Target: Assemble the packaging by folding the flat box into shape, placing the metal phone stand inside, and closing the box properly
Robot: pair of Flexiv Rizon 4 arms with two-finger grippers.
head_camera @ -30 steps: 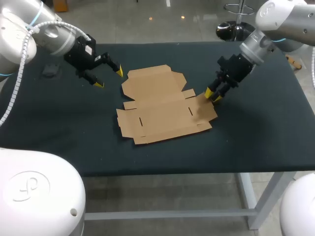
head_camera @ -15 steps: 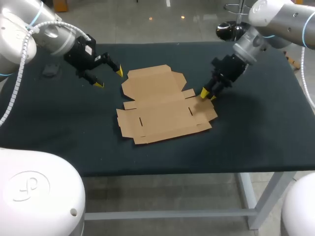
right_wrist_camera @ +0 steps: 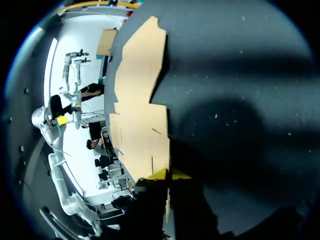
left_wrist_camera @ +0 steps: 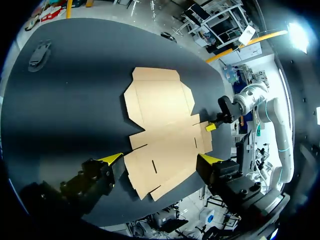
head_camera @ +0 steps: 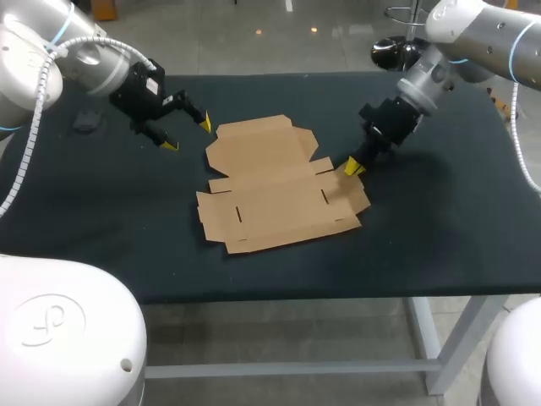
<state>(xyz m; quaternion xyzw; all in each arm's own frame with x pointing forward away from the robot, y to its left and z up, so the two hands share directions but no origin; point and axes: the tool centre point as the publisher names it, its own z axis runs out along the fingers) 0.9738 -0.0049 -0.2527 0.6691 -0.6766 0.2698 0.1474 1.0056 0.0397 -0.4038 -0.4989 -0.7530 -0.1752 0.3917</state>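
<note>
While the box [head_camera: 270,194] lies flat at mid-counter [head_camera: 439,237], the left jaws hang wide open and empty off its far corner and the right jaws pinch its right edge, so folding seems barely begun, and the next move probably calls for lifting that side upright.

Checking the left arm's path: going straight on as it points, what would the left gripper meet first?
Likely the flat box, which lies ahead of the open left gripper, though depth is unclear.
</note>
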